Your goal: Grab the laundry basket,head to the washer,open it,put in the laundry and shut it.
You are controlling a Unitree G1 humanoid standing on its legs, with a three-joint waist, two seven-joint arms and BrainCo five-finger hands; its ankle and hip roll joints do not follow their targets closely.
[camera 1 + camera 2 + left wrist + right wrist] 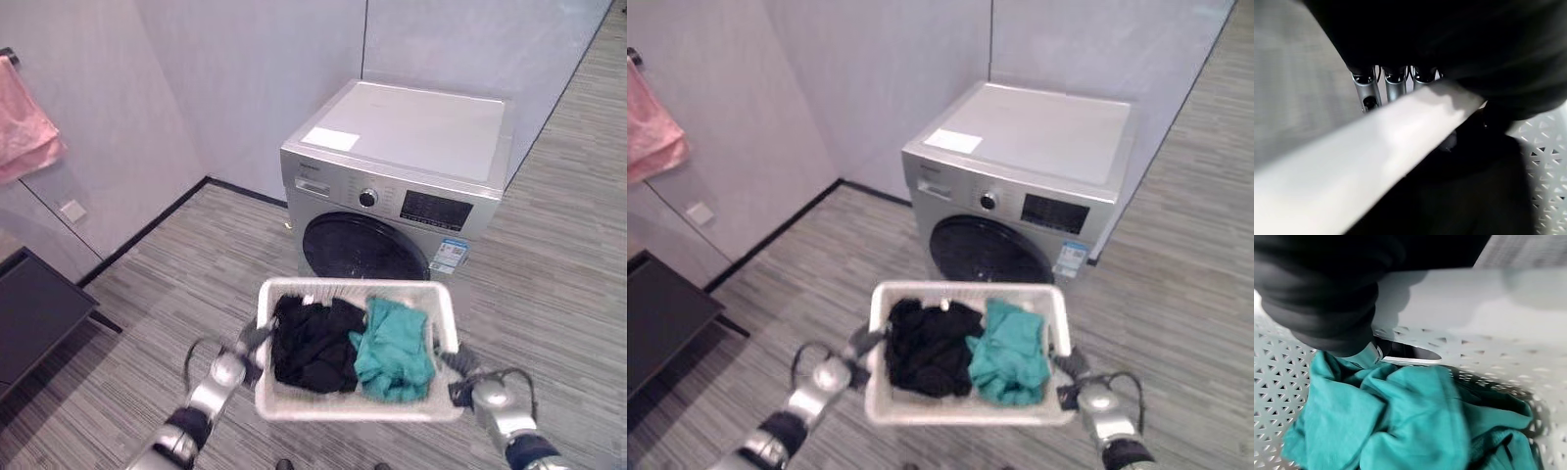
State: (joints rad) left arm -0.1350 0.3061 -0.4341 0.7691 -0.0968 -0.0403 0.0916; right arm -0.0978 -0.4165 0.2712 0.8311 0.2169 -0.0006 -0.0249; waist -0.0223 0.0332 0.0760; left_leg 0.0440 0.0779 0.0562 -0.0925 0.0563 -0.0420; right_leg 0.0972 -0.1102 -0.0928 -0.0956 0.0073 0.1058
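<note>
Two hands on a white perforated plastic laundry basket [358,406], carried level above the grey striped floor [568,255], just in front of a silver front-loading washer [411,147] with its dark round door [364,250] closed.

Left hand [251,345] at the basket's left rim: silver fingers [1366,90] passed behind the white rim [1361,152] in the left wrist view, tips hidden beyond it. Clamped on the rim, judging by the thumb side dark under the rim; exact wrap hard to make out.

Right hand [460,360] at the basket's right rim, mostly covered by its dark ribbed cover [1317,289] in the right wrist view. Fingers concealed behind the basket wall; slightly apart, not closed.

Basket contents: crumpled black garment [313,343] on the left half, crumpled teal garment [394,351] on the right half, touching along the middle. Lower layers hidden.

Pink towel [24,132] hung on the left wall, cut off at the frame edge. Black low furniture piece [34,313] at far left, only partly visible.
</note>
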